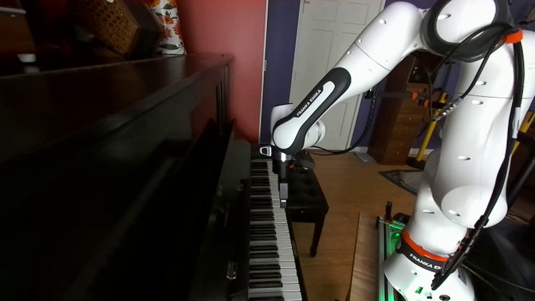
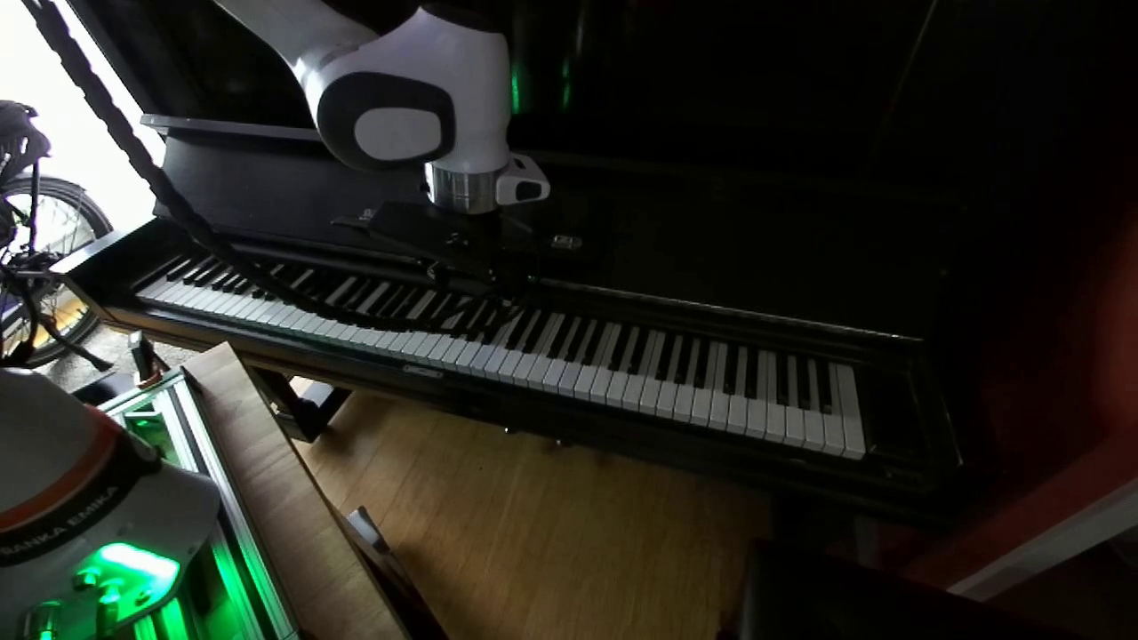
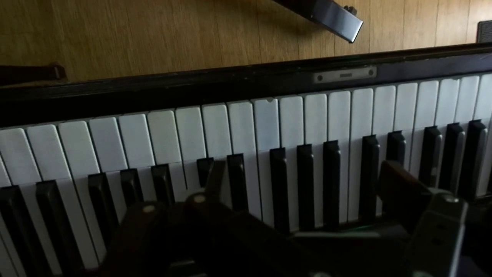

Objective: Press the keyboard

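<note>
Wooden floor [image 1: 342, 192]; red wall [image 1: 246, 83], far. Gripper [image 3: 303, 167]: pointing down over the middle stretch of the keyboard [image 2: 533, 360], fingers [image 3: 399, 182] set wide apart; contact with it cannot be told. Piano [image 1: 188, 108], dark, upright: houses the keyboard; left in an exterior view. Padded bench [image 1: 307, 190]: right of the keyboard, same view. White door [image 1: 322, 54]: far.
</note>
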You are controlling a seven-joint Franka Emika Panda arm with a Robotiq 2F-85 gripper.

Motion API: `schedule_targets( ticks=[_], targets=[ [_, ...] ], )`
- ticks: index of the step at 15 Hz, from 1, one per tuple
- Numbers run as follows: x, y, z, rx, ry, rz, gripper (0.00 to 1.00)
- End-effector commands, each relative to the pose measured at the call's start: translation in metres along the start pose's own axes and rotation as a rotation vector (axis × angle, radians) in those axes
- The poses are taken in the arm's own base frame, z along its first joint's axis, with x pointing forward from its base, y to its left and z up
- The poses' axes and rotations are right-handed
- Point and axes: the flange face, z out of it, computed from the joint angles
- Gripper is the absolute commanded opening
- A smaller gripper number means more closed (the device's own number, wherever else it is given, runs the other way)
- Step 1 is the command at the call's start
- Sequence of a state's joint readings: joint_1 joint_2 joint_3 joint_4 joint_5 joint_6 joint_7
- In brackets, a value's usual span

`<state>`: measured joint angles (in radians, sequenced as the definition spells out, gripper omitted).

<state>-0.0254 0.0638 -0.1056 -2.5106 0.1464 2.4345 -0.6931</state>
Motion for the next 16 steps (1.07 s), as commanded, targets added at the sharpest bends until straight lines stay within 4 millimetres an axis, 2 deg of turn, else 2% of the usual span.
schedule_targets(
  ticks=[1,2,5,11,16],
  targets=[
    [0.007,0.023,0.021,-0.046,0.029,0.043,0.9],
    [0.008,0.027,0.026,-0.063,0.048,0.045,0.73],
    [0.014,0.032,0.042,-0.086,0.078,0.035,0.49],
    [0.032,0.029,0.062,-0.134,0.159,0.006,0.02],
    [0.041,0.03,0.075,-0.154,0.192,-0.006,0.0]
  ],
)
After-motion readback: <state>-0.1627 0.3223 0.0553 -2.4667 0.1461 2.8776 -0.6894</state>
